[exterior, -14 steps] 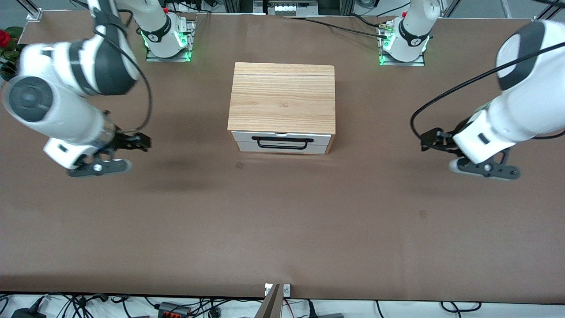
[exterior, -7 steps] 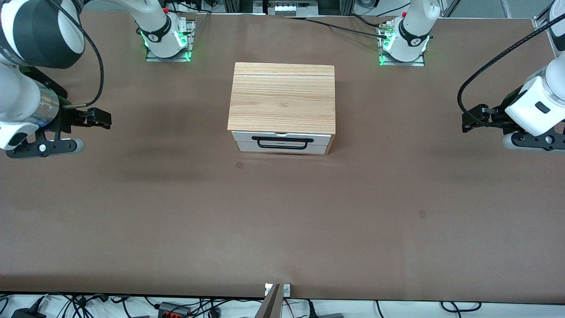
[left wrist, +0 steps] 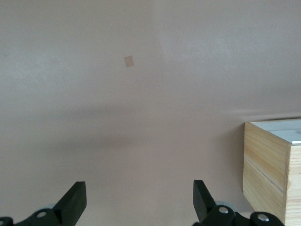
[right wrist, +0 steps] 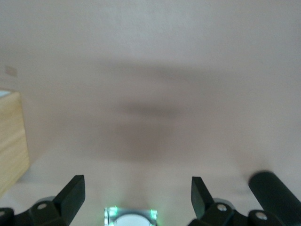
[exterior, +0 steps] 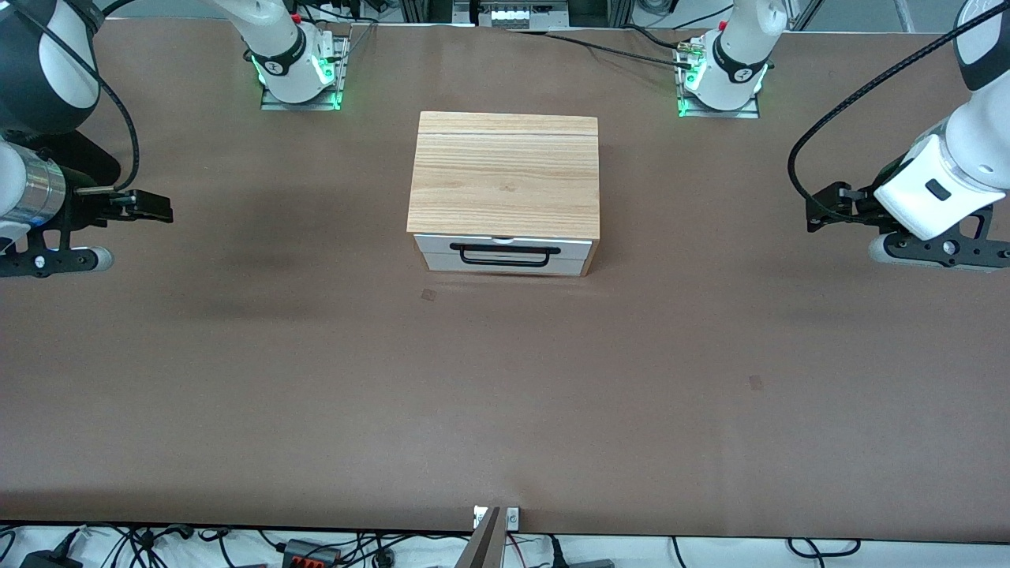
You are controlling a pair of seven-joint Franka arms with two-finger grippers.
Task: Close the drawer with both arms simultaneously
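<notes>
Drawer [exterior: 503,254] sits shut in its oak box, well apart from your left gripper [left wrist: 136,200] and right gripper [right wrist: 137,195], both spread wide, empty.

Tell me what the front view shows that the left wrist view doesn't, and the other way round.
Only the front view shows the drawer with its whole white front and black handle, pushed in, plus both arm bases and the right gripper over the table's right-arm end. Only the left wrist view shows the left gripper fingers up close. Both show the oak box, the brown table, and the left gripper.
</notes>
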